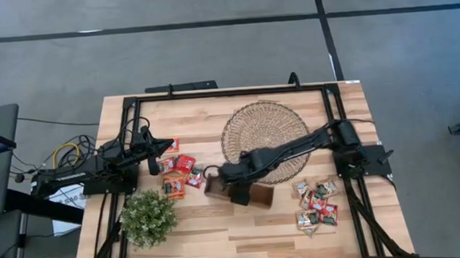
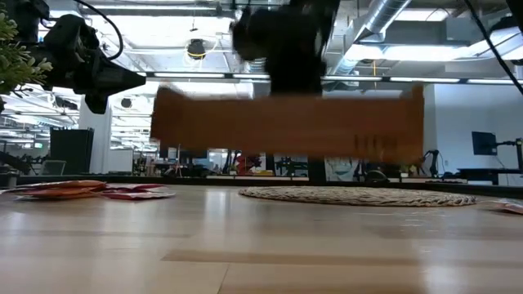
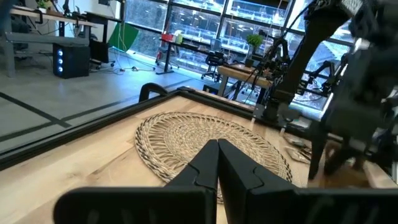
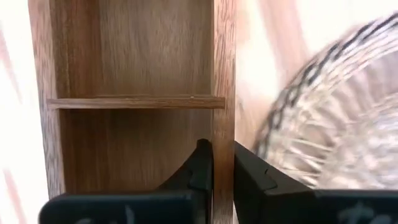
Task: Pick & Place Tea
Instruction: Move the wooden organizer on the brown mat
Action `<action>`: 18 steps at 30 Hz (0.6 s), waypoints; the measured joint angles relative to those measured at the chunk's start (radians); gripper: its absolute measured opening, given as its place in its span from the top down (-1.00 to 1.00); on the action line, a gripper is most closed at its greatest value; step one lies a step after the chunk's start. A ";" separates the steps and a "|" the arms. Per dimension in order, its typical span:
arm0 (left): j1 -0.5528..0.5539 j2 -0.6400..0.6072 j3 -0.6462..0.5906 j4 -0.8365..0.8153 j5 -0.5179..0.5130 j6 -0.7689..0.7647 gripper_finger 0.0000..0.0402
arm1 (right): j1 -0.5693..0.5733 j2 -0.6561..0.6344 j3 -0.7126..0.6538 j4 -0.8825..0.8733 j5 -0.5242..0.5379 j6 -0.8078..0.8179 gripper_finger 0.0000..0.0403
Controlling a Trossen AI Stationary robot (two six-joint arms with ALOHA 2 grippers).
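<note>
Right gripper [image 4: 222,165] at frame bottom, two dark fingers [image 4: 200,167] nearly together, pinching long side wall of wooden tray [image 4: 134,74]; one finger inside tray, other outside wall. Tray brown, grain running lengthwise, thin divider [image 4: 135,102] crossing it, splitting two compartments in sight, both bare wood. Beside tray's gripped wall, pale wood counter [image 4: 273,56], blurred. Past that, edge of round woven mat [image 4: 336,118], light fibre with darker braided rim, also blurred. Mat not touching tray, counter strip between them.
</note>
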 joint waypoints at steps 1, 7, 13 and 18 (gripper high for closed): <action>0.000 0.000 0.000 0.000 0.000 -0.001 1.00 | 0.000 -0.026 0.000 -0.022 0.016 -0.028 0.91; 0.000 0.000 0.000 0.000 0.000 -0.020 1.00 | -0.065 -0.162 -0.007 -0.206 0.159 -0.140 0.89; 0.000 0.000 0.000 -0.003 0.000 -0.057 1.00 | -0.241 -0.283 -0.188 -0.177 0.166 -0.248 0.91; 0.000 0.000 0.000 -0.004 0.000 -0.069 1.00 | -0.414 -0.366 -0.403 0.013 0.040 -0.325 0.89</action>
